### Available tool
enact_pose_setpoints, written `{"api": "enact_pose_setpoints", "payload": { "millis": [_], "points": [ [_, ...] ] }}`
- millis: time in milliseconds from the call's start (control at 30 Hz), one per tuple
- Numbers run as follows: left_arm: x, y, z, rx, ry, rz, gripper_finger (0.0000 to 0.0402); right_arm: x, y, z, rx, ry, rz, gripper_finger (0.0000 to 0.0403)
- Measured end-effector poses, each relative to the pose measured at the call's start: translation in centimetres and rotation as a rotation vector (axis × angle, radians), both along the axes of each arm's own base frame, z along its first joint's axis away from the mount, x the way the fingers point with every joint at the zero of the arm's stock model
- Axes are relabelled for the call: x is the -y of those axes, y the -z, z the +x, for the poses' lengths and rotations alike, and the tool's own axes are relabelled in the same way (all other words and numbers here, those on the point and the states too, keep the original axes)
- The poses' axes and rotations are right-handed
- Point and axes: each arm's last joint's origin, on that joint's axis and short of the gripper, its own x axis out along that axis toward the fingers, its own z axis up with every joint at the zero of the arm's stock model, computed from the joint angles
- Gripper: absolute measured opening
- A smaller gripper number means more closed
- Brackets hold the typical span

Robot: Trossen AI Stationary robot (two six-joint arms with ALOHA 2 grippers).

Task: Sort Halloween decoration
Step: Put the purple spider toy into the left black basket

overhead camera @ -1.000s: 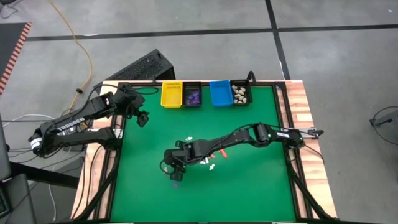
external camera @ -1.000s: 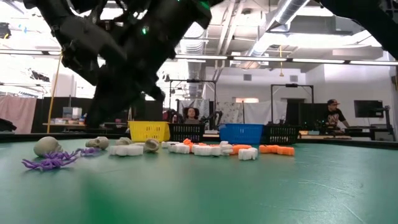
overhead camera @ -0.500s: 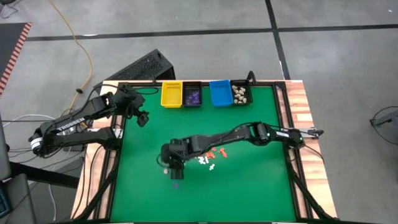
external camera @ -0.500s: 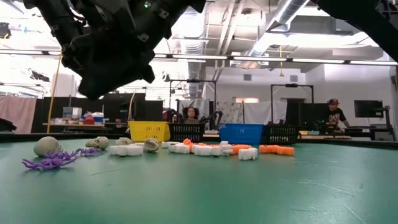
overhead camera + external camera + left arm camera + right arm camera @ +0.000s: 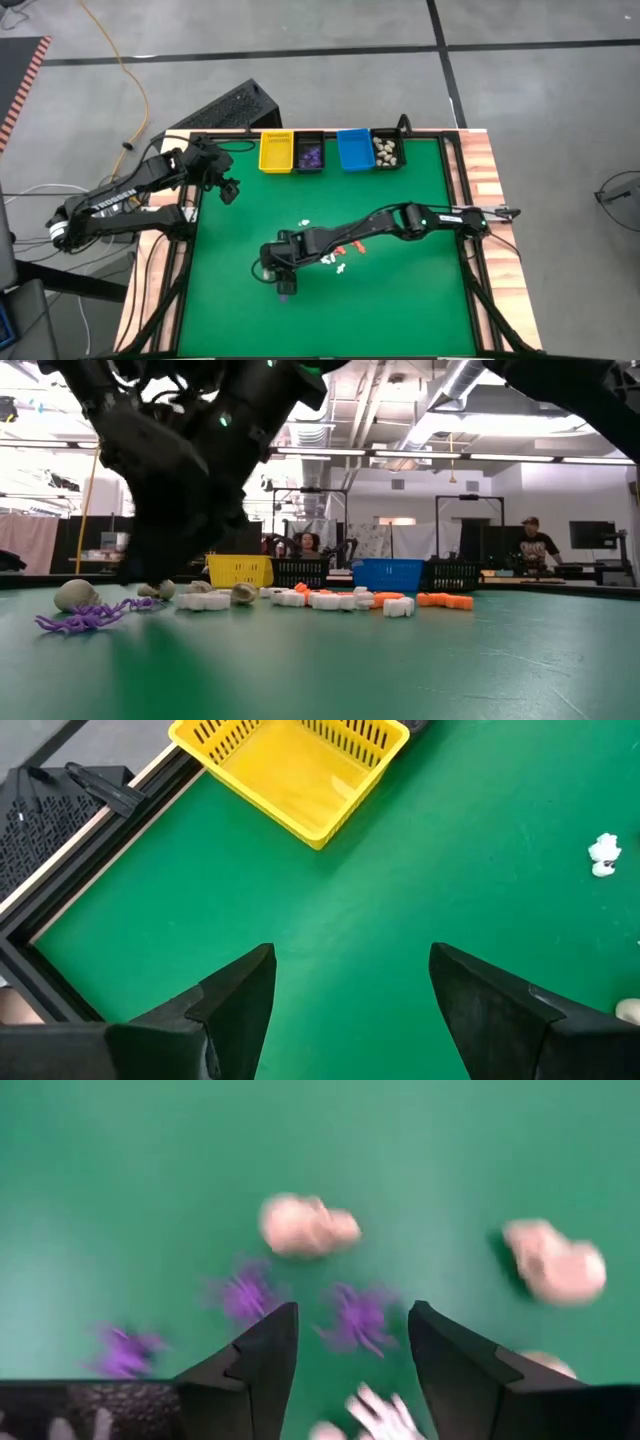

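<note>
With jaws spread wide, the right gripper (image 5: 345,1355) hangs over a purple spider (image 5: 357,1318) lying on the counter (image 5: 400,300) among beige skulls (image 5: 305,1225); crowding risks pinching two pieces or nudging it away.

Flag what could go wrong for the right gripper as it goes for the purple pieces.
The right gripper hangs open over a purple piece. Other purple pieces and a cream-beige piece lie close by, so closing may catch two at once or knock neighbours aside. A white piece sits right at the fingers and could get pinched too.
</note>
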Motion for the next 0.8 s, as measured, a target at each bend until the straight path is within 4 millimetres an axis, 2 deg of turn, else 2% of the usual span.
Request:
{"api": "enact_pose_setpoints", "payload": {
  "millis": [400,500,700,800],
  "points": [
    [0.0,0.0,0.0,-0.001,-0.001,0.001,0.0256,-0.6,2.2,0.2,-0.038,-0.005,-0.01,0.0195],
    [0.0,0.0,0.0,-0.005,-0.01,0.009,0.0256,-0.6,2.3,0.0,-0.067,0.015,-0.003,0.0158],
    [-0.1,0.0,0.0,-0.008,-0.02,0.014,0.0256,-0.6,2.4,-0.1,-0.078,0.025,0.009,0.0053],
    [-0.1,0.0,0.0,-0.008,-0.021,0.013,0.0256,-0.6,2.4,-0.1,-0.078,0.028,0.009,0.0027]
  ]
}}
